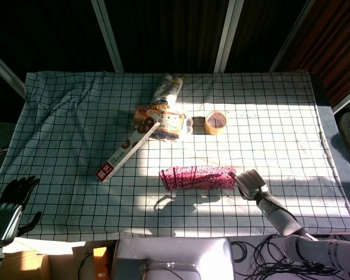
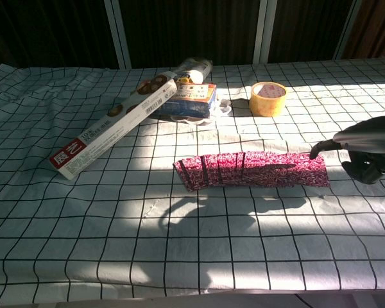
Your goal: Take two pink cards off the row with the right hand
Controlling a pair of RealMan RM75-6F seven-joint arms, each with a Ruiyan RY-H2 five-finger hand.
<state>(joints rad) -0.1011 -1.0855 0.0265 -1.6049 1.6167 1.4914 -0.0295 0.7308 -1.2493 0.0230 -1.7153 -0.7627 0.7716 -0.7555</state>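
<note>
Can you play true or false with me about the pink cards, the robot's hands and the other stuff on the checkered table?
1. The pink cards lie spread in an overlapping row on the checkered cloth. True.
2. The right hand is at the right end of the row. True.
3. The left hand is holding some cards. False: it is far away at the table's left edge, with nothing in it.
4. The roll of tape sits on top of the cards. False: it stands apart, farther back on the table.
5. A long box lies slanted, to the left of the cards. True.
</note>
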